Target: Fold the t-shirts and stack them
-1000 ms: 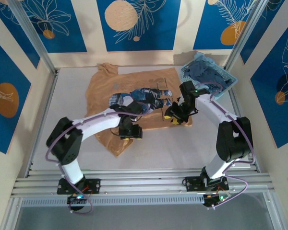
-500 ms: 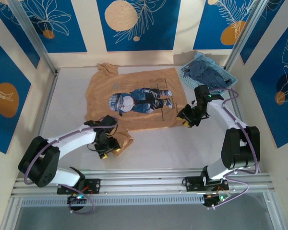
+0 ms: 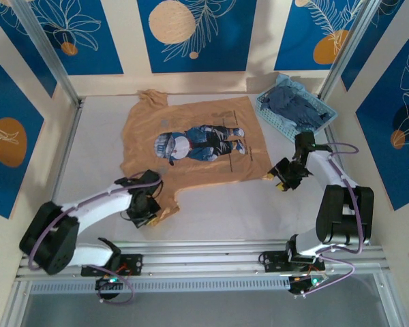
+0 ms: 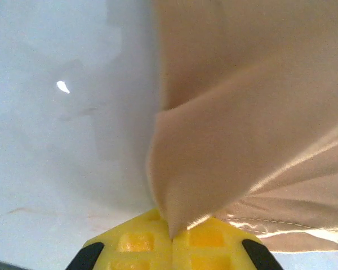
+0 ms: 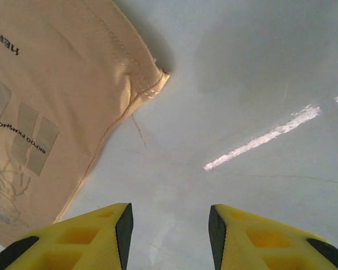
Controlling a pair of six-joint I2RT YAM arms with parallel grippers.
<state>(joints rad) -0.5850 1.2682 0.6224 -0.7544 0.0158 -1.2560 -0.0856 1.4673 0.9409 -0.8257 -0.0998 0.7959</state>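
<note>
Lettering (image 5: 36, 143) on the tan-orange t-shirt (image 5: 62, 73) is partly readable up close.

A white table (image 3: 88, 150) fills the floor of the cell, smooth and faintly glossy. At its far right corner sits a light blue lattice basket (image 3: 268, 111), turned at an angle to the table's edges and touching the back wall. The walls are cream with deep blue panels (image 3: 211, 41) – each bearing white leaf outlines and an orange disc (image 3: 172, 20). Slanted metal posts (image 3: 48, 54) stand at the back corners, and silver rails (image 3: 204, 261) run along the near edge. Close up, the tabletop shows a bright streak (image 5: 259, 138) – and hairline scratches (image 5: 138, 130).
</note>
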